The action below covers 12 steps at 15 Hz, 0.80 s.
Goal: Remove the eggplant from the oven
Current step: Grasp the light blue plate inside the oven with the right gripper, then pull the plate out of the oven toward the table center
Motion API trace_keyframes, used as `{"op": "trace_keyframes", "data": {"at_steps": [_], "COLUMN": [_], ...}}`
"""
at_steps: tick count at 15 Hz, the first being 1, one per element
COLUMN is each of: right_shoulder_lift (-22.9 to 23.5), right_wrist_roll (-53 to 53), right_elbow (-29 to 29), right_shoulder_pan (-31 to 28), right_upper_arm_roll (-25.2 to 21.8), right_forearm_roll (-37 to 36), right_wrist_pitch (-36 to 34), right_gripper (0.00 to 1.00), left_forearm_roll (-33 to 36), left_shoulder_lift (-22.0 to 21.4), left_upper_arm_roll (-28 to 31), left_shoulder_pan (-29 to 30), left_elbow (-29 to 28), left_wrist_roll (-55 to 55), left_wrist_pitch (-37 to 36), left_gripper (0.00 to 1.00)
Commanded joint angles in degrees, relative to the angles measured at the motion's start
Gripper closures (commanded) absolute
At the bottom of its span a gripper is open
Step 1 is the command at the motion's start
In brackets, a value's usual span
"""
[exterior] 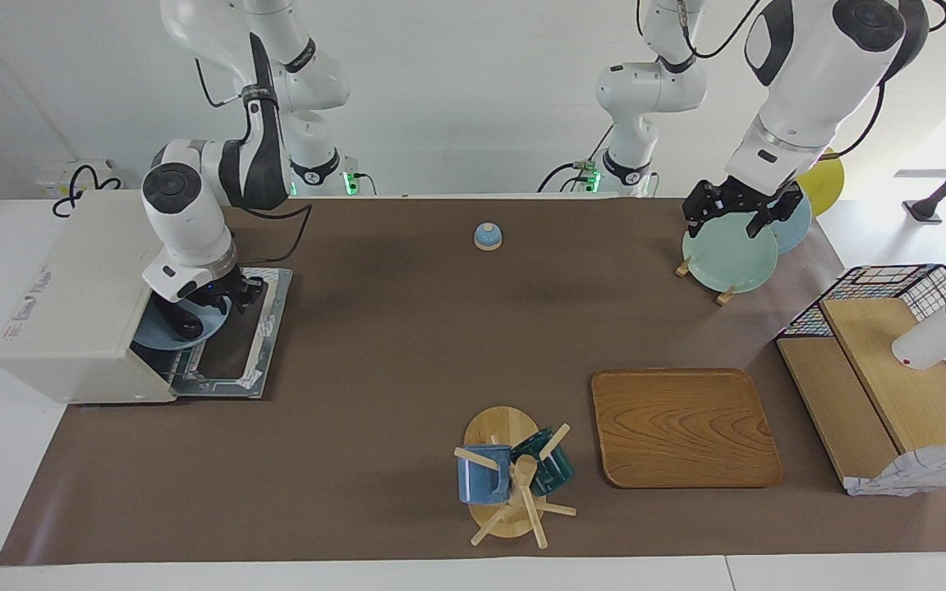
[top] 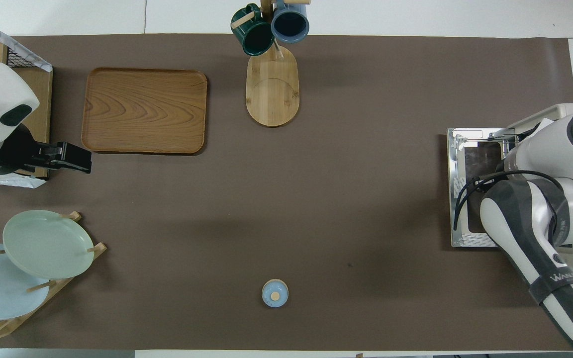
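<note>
Brown matting covers your table [exterior: 407,345], white wall above it. Oven [exterior: 79,295] sits at the right arm's end, door [exterior: 255,328] dropped flat onto the mat. Right gripper [exterior: 231,300] is at the oven mouth, over the rim of a blue plate [exterior: 163,335] on the rack; you cannot tell from either view whether its fingers are spread or pinching anything. Eggplant [exterior: 181,320] lies dark on that plate, just inside the opening, partly hidden by the wrist. Judgement: door step done, reach done, grasp unconfirmed; lift-out and set-down are left. Left gripper [exterior: 740,215] waits beside the plate rack [exterior: 699,267] at the left arm's end, fingers spread wide, holding nothing. Edges to mind: oven roof close by the wrist, door lip below, plate rim that could tip or slide if dragged. Open room: bare mat in front of the door runs clear toward the bell [exterior: 487,236], the mug stand [exterior: 506,476] and the wooden tray [exterior: 682,427], all well apart from the oven. Withdraw toward the table's middle; nothing stands in that path.
</note>
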Motion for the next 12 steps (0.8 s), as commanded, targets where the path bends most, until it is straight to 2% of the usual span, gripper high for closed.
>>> {"op": "trace_keyframes", "data": {"at_steps": [1,5,9,10,12], "right_shoulder_lift": [-2.24,-2.07,0.47,1.7,7.57], "right_wrist_roll": [-2.99,-3.72,11.37,14.98,25.33], "right_elbow": [-2.43,-1.12,5.98,7.66,14.66], "right_shoulder_pan": [-0.66,2.4,17.06,20.4,27.0], "right_upper_arm_roll": [0.28,1.07,1.25,1.51,1.51], "right_forearm_roll": [-1.09,-4.17,-3.2,-0.68,2.95], "right_wrist_pitch": [1.04,-0.62,-6.07,-6.6,-9.14], "right_gripper": [1.0,1.0,1.0,1.0,1.0], "left_forearm_roll": [-0.59,-0.59,-0.59,-0.59,-0.59], "left_shoulder_lift": [-0.75,-0.75,-0.75,-0.75,-0.75], "left_upper_arm_roll": [0.19,0.19,0.28,0.19,0.19], "left_shoulder_pan": [0.15,0.15,0.15,0.15,0.15], "left_elbow": [-0.64,-0.64,-0.64,-0.64,-0.64], "left_wrist_roll": [0.09,0.0,0.0,0.09,0.0], "left_wrist_pitch": [0.01,0.01,0.01,0.01,0.01], "left_gripper": [0.0,0.0,0.0,0.0,0.0]}}
